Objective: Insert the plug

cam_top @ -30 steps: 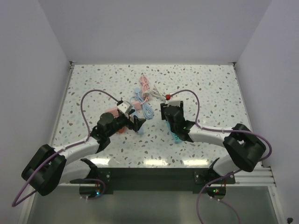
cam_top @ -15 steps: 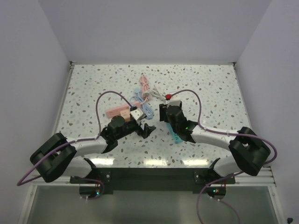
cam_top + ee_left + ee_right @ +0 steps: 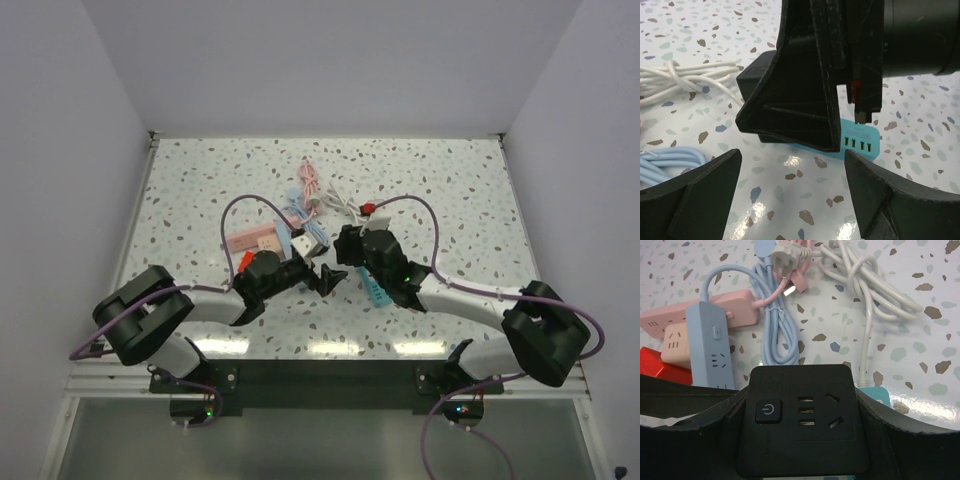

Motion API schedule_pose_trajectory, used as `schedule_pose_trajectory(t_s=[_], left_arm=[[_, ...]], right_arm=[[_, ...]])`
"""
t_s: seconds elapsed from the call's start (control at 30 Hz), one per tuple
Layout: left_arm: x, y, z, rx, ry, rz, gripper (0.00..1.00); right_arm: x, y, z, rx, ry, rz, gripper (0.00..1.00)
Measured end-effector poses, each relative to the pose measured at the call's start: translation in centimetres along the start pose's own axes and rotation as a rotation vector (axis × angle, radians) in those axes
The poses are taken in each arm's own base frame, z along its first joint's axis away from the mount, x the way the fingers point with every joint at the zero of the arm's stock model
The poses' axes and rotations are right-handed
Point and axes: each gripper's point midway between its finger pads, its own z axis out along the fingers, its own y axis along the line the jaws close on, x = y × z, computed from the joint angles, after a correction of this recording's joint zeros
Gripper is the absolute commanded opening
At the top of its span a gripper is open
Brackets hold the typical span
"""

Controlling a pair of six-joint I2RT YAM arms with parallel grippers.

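Item 1. Black socket block (image 3: 802, 420): a power button, three narrow slots and two slanted socket holes on its upper face. I have it clamped by two opposite sides in the right gripper (image 3: 347, 250), raised off the table (image 3: 450, 190).

Item 2. Plug (image 3: 783, 251): pale head on a pink lead, lying loose on the table beyond the block's far edge, well apart from it. Nothing is seated in the block's holes.

Item 3. Left gripper (image 3: 790, 170): fingers spread wide with nothing between them, facing the block from close by and just clear of it.

Item 4. Teal strip (image 3: 860, 145): on the table below the block, a row of four small ports on its end. I cannot tell whether it touches the block.

Item 5. Blue power strip (image 3: 710, 345): flat on the table, just beyond the block's button-side corner.

Item 6. Pink power strip (image 3: 670, 317): beyond the blue strip and partly under it, further from the block.

Item 7. Blue cable (image 3: 777, 325): a bundled loop between the block and the plug.

Item 8. White cable (image 3: 870, 285): a knotted bundle beyond the block's far edge, on the side away from the button.
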Motion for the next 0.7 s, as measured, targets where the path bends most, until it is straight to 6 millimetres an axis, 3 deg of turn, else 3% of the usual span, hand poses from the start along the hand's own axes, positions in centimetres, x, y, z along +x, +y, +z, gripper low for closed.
schedule_pose_trajectory(t_s=[0.2, 0.5, 0.6, 0.63, 0.7], left_arm=[[-1.6, -0.2, 0.7, 0.000, -0.090, -0.035, 0.90], [-1.4, 0.0, 1.2, -0.006, -0.120, -0.073, 0.86], [-1.4, -0.1, 1.3, -0.001, -0.124, -0.076, 0.78], [-1.4, -0.1, 1.3, 0.000, -0.126, -0.075, 0.67], [-1.5, -0.2, 1.4, 0.003, -0.129, -0.076, 0.58]], right_arm=[[0.1, 0.9, -0.1, -0.050, -0.006, 0.058, 0.00], [1.0, 2.2, -0.4, -0.133, -0.001, 0.138, 0.00], [1.0, 2.3, -0.5, -0.142, -0.009, 0.157, 0.00], [1.0, 2.3, -0.5, -0.142, -0.010, 0.160, 0.00], [1.0, 2.3, -0.5, -0.143, -0.012, 0.162, 0.00]])
